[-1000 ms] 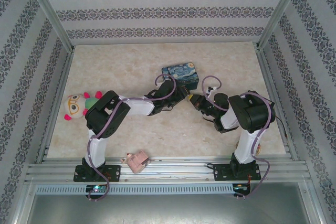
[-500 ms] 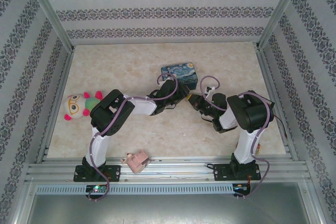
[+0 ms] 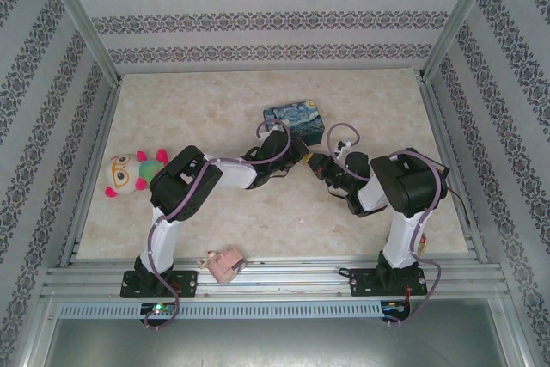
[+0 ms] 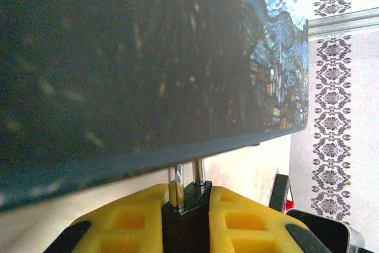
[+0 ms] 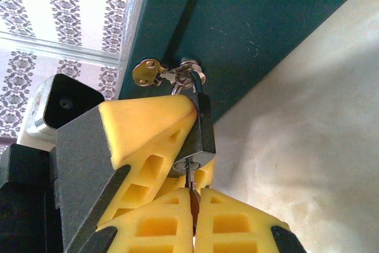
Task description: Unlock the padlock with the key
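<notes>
My left pincer (image 4: 186, 198) clamps the padlock (image 5: 203, 124) beside the blue tin (image 5: 266, 22); my right pincer (image 5: 192, 205), clenched on the key (image 5: 190, 181), meets the keyhole end, in line with the lock's long axis.

We are seeing the padlock (image 5: 203, 125) wearing a dark, matt body, its shackle (image 4: 176, 183) gleaming as polished metal and the key (image 5: 189, 179) showing as thin bare metal. The pads (image 5: 228, 223) of the right tool (image 5: 192, 197) are looking like matt yellow rubbery foam. The tin (image 4: 148, 57) is carrying smooth paint with a slight sheen, and the bench (image 5: 308, 146) is reading as pale, marbled and matt.
</notes>
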You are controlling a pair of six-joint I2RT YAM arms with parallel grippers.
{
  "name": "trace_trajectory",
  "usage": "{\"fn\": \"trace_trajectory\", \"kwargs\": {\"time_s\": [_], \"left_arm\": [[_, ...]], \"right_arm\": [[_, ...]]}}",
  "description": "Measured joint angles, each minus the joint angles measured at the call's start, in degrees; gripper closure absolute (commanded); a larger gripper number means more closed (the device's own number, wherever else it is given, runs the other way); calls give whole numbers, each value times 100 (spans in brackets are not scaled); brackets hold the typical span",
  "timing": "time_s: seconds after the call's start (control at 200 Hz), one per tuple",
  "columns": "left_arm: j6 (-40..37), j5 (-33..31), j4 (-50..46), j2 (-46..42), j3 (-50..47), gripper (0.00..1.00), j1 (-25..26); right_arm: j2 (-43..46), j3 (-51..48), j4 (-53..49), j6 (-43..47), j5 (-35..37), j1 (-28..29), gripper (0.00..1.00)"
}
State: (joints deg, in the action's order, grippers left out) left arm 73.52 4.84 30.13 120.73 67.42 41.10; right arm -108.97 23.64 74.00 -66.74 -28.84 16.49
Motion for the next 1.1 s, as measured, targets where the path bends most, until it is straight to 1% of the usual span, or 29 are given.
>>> {"fn": "trace_trajectory", "kwargs": {"time_s": [0.06, 0.09, 0.235, 0.285, 0.39, 0.62, 0.74, 0.884, 1.014, 1.099], "left_arm": [[-2, 28, 44, 0, -33, 96, -9], [-2, 66, 70, 0, -46, 99, -22], [-20, 177, 212, -2, -133, 100, -35], [-22, 219, 251, -4, -164, 100, -35], [-20, 262, 293, -39, -232, 100, 0], [-15, 195, 350, -376, -688, 99, 160], [-15, 179, 387, -555, -946, 98, 280], [9, 221, 522, -570, -1123, 97, 398], [39, 238, 636, -570, -1180, 97, 417], [52, 236, 710, -570, -1231, 97, 415]], "right_arm": [[0, 0, -2, -50, 37, 26, 100], [0, 0, -7, -68, 55, 31, 100], [26, -17, -26, -131, 109, 70, 100], [68, -48, -48, -162, 144, 94, 94], [212, -136, -160, -195, 271, 170, 91], [396, -337, -186, -142, 442, 409, 72], [645, -717, -197, -44, 566, 509, 63], [1123, -1333, -131, 37, 758, 527, 51], [1705, -1799, -256, 92, 914, 669, 50], [2164, -1919, -535, 142, 1023, 782, 51]]}}
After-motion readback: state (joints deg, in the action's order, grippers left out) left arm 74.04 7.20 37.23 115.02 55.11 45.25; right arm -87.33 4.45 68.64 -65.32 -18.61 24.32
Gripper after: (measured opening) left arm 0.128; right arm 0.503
